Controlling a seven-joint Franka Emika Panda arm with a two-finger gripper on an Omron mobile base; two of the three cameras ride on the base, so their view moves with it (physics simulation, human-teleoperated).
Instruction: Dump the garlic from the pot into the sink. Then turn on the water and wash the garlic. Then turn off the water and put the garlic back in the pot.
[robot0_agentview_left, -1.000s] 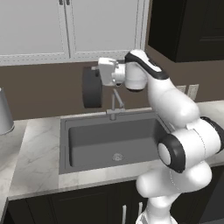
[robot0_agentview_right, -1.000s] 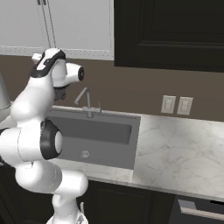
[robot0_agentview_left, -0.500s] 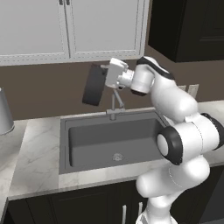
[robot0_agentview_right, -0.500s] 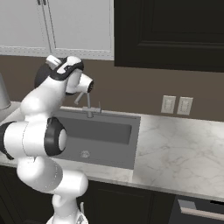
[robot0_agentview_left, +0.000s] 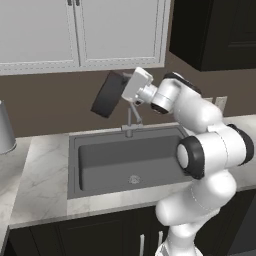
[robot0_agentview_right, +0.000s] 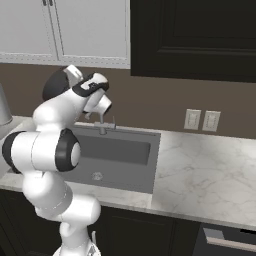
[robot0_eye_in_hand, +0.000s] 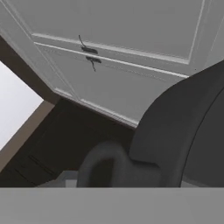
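The black pot (robot0_agentview_left: 109, 94) hangs tipped on its side high above the sink (robot0_agentview_left: 100, 167), just under the white cabinets. My gripper (robot0_agentview_left: 131, 83) is shut on the pot's rim from the right. From the right base camera the pot (robot0_agentview_right: 54, 85) peeks out behind my arm, with the gripper (robot0_agentview_right: 71, 75) at its edge. Up close, the pot's dark wall (robot0_eye_in_hand: 183, 131) and a loop handle (robot0_eye_in_hand: 104, 166) show in the hand view. The sink basin (robot0_agentview_right: 120, 150) holds a silver drain (robot0_agentview_left: 134, 179). The garlic is hidden from view.
A thin grey faucet (robot0_agentview_left: 132, 118) stands at the back of the sink, right below the pot. At the far left of the counter stands a grey metal vessel (robot0_agentview_left: 4, 128). Marble counter (robot0_agentview_right: 210, 170) stretches to the right, with wall outlets (robot0_agentview_right: 202, 120) above it.
My wrist has rolled and the pot has tipped further over, shifting slightly right and up above the faucet. The grip on the pot is unchanged.
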